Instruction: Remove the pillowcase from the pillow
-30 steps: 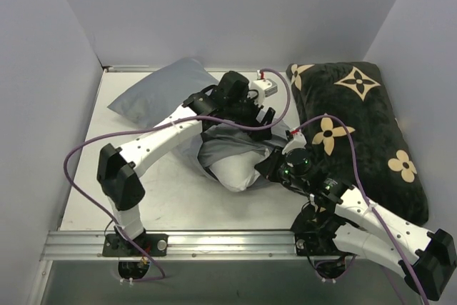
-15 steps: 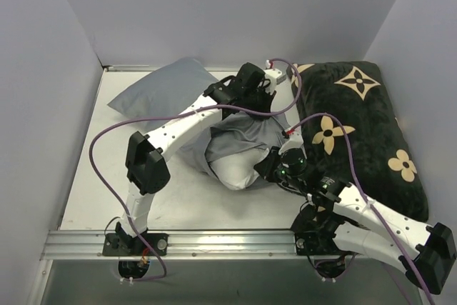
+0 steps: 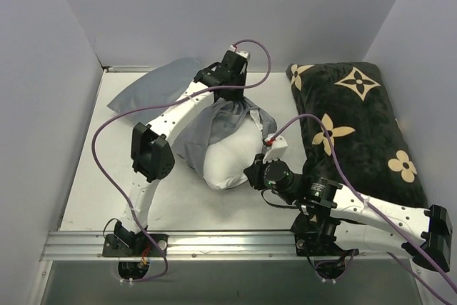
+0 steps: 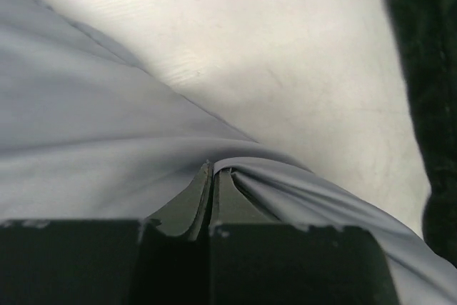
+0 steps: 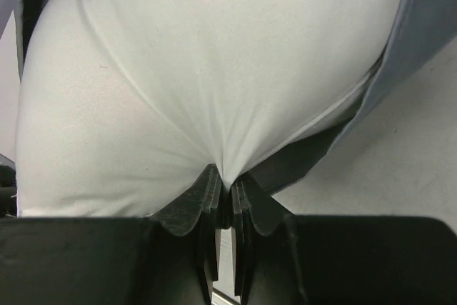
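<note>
The blue-grey pillowcase [image 3: 218, 123] still covers the far half of the white pillow [image 3: 227, 163], whose near end bulges out bare. My left gripper [image 3: 233, 99] is at the pillowcase's far end, shut on a fold of its fabric; in the left wrist view the left gripper [image 4: 213, 169] pinches the pillowcase [image 4: 86, 141] tight. My right gripper [image 3: 254, 173] holds the pillow's near right side. In the right wrist view the right gripper [image 5: 225, 180] is shut on a gathered pucker of the pillow [image 5: 214, 69], with the pillowcase edge [image 5: 428, 19] at the right.
A black cushion with beige flowers [image 3: 357, 126] lies along the right wall. A loose part of the blue-grey pillowcase lies at the back left, touching the left arm. White walls enclose the table [image 3: 93, 176] on three sides; a metal rail [image 3: 214, 244] runs along the near edge.
My left gripper closed on the pillowcase and pulled it toward the back left. More white pillow shows now. My right gripper shifted left and nearer, still holding the pillow.
</note>
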`<move>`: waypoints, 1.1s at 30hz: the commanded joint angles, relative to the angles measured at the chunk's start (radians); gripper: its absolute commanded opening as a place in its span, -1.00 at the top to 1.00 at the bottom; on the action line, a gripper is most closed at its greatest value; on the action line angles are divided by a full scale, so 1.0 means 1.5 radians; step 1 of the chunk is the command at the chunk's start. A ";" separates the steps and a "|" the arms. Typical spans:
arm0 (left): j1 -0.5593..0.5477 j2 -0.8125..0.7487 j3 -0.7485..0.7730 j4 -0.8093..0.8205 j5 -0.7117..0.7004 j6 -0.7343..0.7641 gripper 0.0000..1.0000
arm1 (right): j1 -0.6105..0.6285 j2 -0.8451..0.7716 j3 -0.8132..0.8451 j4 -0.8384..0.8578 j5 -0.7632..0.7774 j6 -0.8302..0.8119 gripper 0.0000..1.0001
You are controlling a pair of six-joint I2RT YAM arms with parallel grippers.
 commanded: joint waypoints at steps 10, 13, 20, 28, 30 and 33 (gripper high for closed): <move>0.069 -0.120 -0.227 0.115 -0.177 0.000 0.95 | -0.123 -0.051 0.094 -0.031 -0.128 -0.001 1.00; 0.061 -0.215 -0.348 0.213 -0.152 0.024 0.29 | -0.175 -0.024 0.168 -0.053 -0.183 -0.003 1.00; 0.031 -0.327 -0.326 0.238 -0.076 0.080 -0.61 | -0.195 0.059 0.242 -0.071 -0.215 0.018 1.00; -0.090 -0.433 -0.219 0.147 -0.186 0.132 -0.95 | -0.206 0.100 0.271 -0.060 -0.224 0.032 1.00; -0.130 -0.454 -0.219 0.121 -0.231 0.137 -0.95 | -0.210 0.108 0.287 -0.060 -0.223 0.036 1.00; -0.230 -0.489 -0.239 0.070 -0.327 0.147 -0.95 | -0.220 0.123 0.307 -0.060 -0.259 0.045 1.00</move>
